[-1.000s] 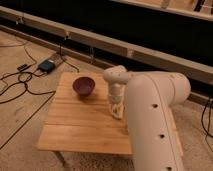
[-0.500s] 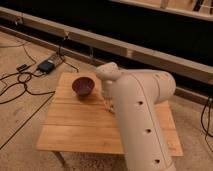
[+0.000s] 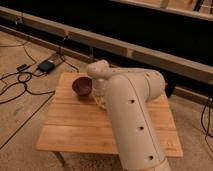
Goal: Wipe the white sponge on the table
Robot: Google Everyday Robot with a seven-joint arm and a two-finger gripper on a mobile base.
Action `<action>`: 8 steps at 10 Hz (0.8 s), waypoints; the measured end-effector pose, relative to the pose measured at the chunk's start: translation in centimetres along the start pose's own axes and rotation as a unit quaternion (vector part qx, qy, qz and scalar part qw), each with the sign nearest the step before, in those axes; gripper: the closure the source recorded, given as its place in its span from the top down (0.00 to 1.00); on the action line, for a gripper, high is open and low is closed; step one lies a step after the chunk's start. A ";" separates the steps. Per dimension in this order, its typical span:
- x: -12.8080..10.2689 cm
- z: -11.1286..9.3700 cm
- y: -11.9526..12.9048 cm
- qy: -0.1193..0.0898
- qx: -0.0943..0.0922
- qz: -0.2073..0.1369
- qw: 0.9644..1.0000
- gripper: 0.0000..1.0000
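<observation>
The big white arm (image 3: 132, 120) is filling the middle of the camera view, reaching up from the bottom edge and bending over the table (image 3: 75, 132), whose light-brown plank top is sitting low on a pale, speckled floor (image 3: 20, 130). The gripper (image 3: 101, 102) is hanging down just behind the arm's elbow, close above the wood and right beside the purple bowl (image 3: 82, 86) — its fingers are closed, though most of the gripper is being hidden by the arm's own casing. Whether the white sponge is lying under the gripper or behind the arm cannot be told from here. The bowl is standing upright near the table's far left corner, its dark rim facing up. Off to the left, black cables (image 3: 17, 82) are trailing in loops across the floor, running toward a small dark box with a bluish top (image 3: 46, 65) that is lying just beyond the table's far edge. Behind everything, a long pale rail (image 3: 125, 47) is crossing the room on a slant, with deep darkness lying above it — and another cable (image 3: 205, 120) is curling down at the right edge. The planks in front of the arm are lying bare and evenly lit.
</observation>
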 end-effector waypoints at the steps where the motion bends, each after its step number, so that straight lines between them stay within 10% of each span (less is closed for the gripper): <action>1: 0.1 0.0 0.9 0.001 -0.004 -0.008 1.000 0.00; 8: 3.2 -0.3 7.6 0.014 -0.048 -0.067 0.996 0.00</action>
